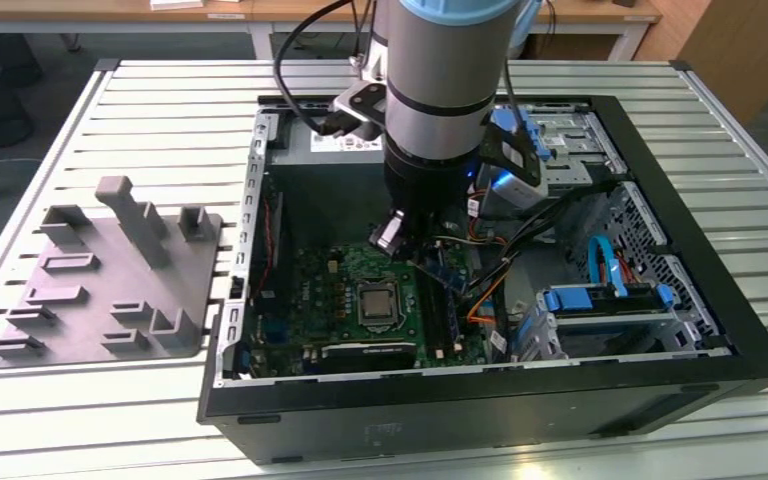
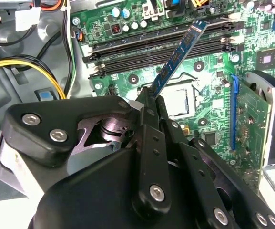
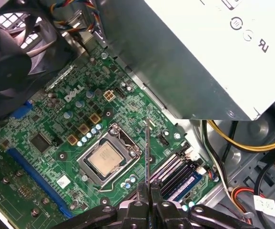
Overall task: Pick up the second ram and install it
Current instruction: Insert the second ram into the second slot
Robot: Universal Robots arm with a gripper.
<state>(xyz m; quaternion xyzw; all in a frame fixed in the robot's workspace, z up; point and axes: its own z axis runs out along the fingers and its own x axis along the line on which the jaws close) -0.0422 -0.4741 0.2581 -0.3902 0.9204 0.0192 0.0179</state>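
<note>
My gripper is shut on the second ram, a narrow blue-green stick that sticks out from the fingertips at a slant. It hangs over the green motherboard, pointing toward the black memory slots and apart from them. In the first wrist view the ram shows edge-on as a thin line rising from the gripper, between the processor socket and the slots. In the exterior view the gripper is low inside the open computer case, with the ram just below it.
A grey moulded fixture lies on the slatted table at the exterior view's left. Around the board are a power supply, a black fan, yellow and black cables, an expansion card and blue drive cages.
</note>
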